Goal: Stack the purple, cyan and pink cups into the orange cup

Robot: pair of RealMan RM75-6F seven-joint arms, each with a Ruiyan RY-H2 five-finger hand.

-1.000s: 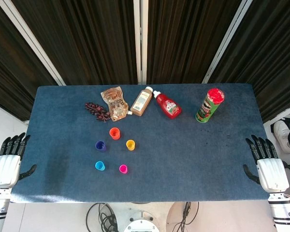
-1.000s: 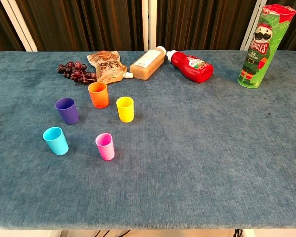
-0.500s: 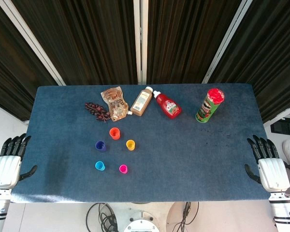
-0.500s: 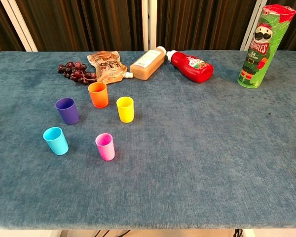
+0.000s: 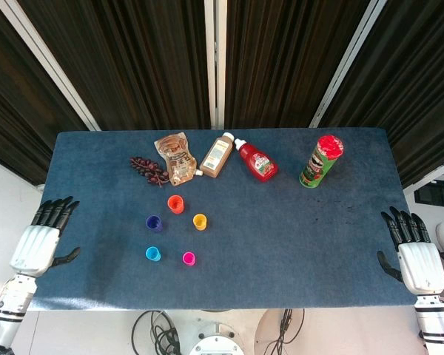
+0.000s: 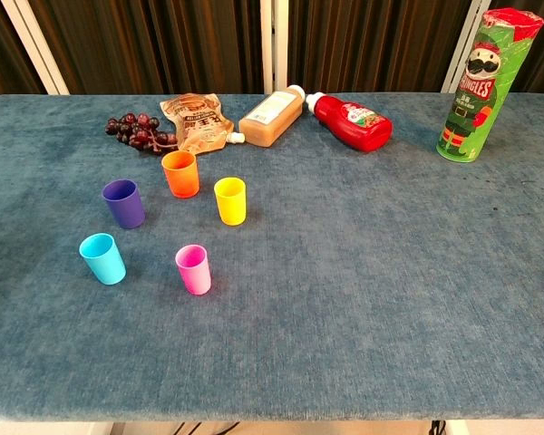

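5 upright cups point(image 6: 175, 224), 2 lying bottles point(image 6: 313, 117), 1 chip can point(image 6: 471, 84).

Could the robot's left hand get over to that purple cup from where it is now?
Probably yes. The left hand is open at the table's left edge, and nothing stands between it and the purple cup, only bare blue cloth. The cyan cup stands nearer the robot, off the direct path.

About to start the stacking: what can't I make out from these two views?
- Left hand and right hand: absent from the chest view, outside its frame.
- Right hand's wrist: cut by the head view's bottom edge.
- Print on the brown bottle: too small in both views.
- Grapes: partly behind the pouch, chest view.
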